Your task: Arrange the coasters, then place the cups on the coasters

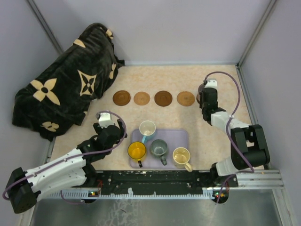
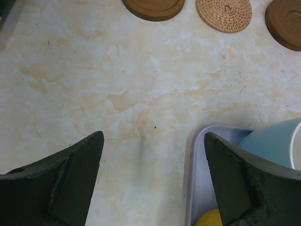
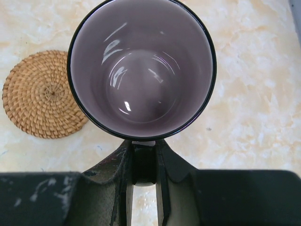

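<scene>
On tray (image 1: 178,139) four cups (image 1: 147,128); beyond, four coasters (image 1: 122,98).

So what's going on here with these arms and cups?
The right arm holds the purple cup by its handle, jaws shut, at the right end of a row of four coasters. Whether a fifth lies beneath it is hidden. Four more cups sit on the tray. The left arm hangs by the tray's corner, jaws open.
</scene>
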`<state>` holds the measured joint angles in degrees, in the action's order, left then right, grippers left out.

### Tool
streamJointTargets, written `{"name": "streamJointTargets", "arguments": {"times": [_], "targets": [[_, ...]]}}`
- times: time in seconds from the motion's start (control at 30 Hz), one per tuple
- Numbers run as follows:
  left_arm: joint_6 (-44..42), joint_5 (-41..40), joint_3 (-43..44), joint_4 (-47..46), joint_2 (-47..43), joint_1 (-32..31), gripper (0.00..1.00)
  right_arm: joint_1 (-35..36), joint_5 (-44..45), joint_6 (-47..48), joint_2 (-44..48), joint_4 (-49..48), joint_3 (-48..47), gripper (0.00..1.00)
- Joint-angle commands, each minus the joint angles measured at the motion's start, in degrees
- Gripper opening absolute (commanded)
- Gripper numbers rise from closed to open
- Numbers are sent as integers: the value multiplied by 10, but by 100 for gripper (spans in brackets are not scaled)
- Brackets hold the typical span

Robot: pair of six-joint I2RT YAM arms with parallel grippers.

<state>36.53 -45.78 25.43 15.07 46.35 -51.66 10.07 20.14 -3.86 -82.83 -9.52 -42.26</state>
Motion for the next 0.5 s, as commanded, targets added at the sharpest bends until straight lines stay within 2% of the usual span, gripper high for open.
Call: {"name": "streamJointTargets", "arguments": {"times": [0.0, 0.47], "targets": [[17, -21, -8, -23, 10, -2, 93, -11, 1, 21, -11, -126, -53, 1], [26, -24, -12, -24, 26, -1, 93, -41, -32, 4, -36, -128, -62, 1]]}}
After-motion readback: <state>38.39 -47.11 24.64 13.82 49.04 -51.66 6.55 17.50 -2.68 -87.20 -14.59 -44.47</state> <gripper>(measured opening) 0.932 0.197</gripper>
